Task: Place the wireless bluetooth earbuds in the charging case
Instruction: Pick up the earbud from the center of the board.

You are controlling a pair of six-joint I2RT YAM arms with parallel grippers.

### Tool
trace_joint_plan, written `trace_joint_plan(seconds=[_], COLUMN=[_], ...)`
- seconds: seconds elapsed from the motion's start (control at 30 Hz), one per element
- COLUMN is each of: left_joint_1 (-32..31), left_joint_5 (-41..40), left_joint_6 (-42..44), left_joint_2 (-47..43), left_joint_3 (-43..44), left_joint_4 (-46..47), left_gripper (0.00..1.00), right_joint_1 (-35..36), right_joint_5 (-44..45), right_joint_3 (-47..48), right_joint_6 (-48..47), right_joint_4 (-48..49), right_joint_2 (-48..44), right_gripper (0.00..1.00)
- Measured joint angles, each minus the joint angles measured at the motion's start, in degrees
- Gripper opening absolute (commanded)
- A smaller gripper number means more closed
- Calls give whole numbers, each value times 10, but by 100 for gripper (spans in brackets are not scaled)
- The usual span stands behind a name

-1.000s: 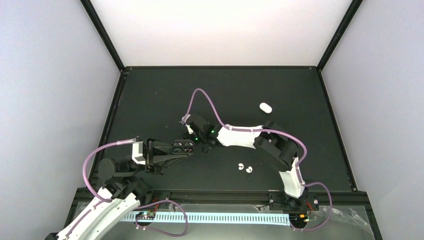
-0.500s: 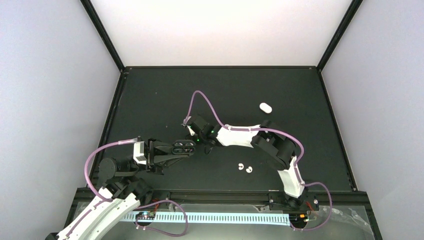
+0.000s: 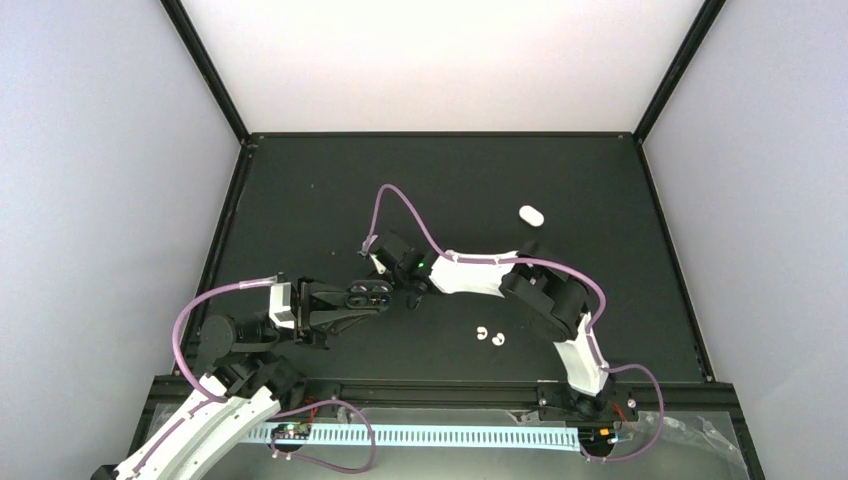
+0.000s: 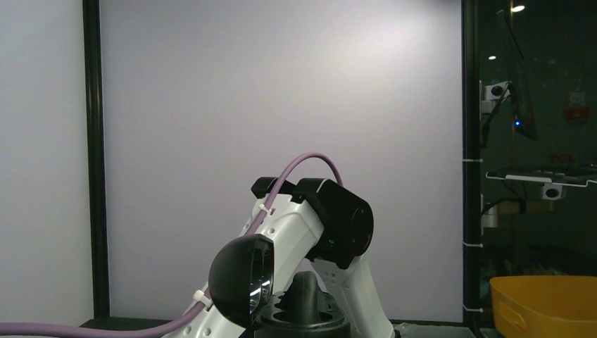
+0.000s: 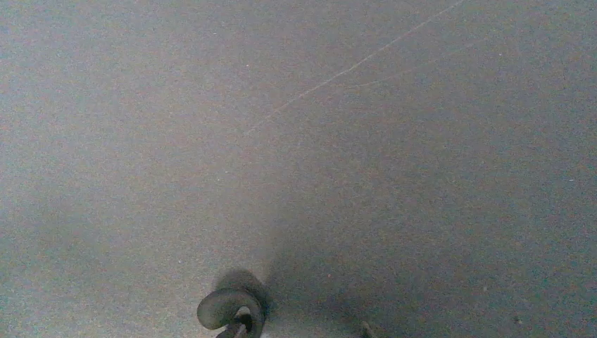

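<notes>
Case gripped.
My left gripper point(image 3: 362, 298) pinches the black charging case point(image 3: 372, 290); right gripper point(image 3: 410, 292) jaws, I can't tell (white earbuds point(image 3: 490, 337) near the desk point(image 3: 300, 190) front edge).

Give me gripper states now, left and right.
Left gripper: closed on the black charging case.
Right gripper: right beside the case; open or closed cannot be told.
</notes>
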Motion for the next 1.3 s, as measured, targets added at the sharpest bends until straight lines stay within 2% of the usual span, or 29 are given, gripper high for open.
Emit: trace_joint_plan(seconds=[0.37, 0.8, 0.97, 1.13, 1.3], left_joint_1=[0, 0, 0, 0, 0], left_joint_5=[0, 0, 0, 0, 0], left_joint_6=[0, 0, 0, 0, 0], left_joint_2=[-6, -15, -16, -19, -19], left_joint_3=[0, 0, 0, 0, 0], left_joint_4=[-2, -5, -6, -8, -9], left_gripper=[2, 2, 2, 2, 2], right_joint_1=[14, 39, 42, 43, 43], right_joint_5=[20, 22, 15, 9, 7], right_joint_3=[17, 33, 34, 34, 34], right_joint_6=[-13, -27, -25, -25, -24], right_joint_4=[-15, -25, -24, -23, -22], right_joint_2=[7, 13, 14, 14, 13], right_gripper=[40, 25, 15, 1, 1])
